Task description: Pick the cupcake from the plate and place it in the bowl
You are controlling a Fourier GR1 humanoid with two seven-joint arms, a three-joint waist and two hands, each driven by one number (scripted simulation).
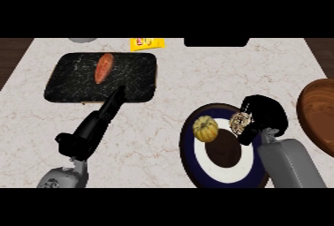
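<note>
Nearest the camera, two grey forearms come in from the lower edge, the right one at lower right rising to the right hand, whose black fingers curl round the cupcake at the right rim of the plate. That plate, dark blue at the rim with a white ring and a dark centre, sits at lower centre-right on the pale marbled counter, and a small yellow, ribbed fruit or gourd lies on its upper left part. The cupcake shows as a pale, patterned lump between the fingers, over the plate's edge; whether it is already lifted off the plate or touching it I cannot tell. The wooden bowl shows only partly at the right edge of the frame, just beside the holding hand and apart from the plate. By my judgement the grasp is made and the carry and the release into the bowl are left. At lower left the left hand lies with its fingers stretched out straight, holding nothing, its tips reaching the lower edge of a black tray at upper left, which bears an orange, elongated vegetable. At the top of the frame lies a small yellow packet with red marks on it; they are too small to read.
</note>
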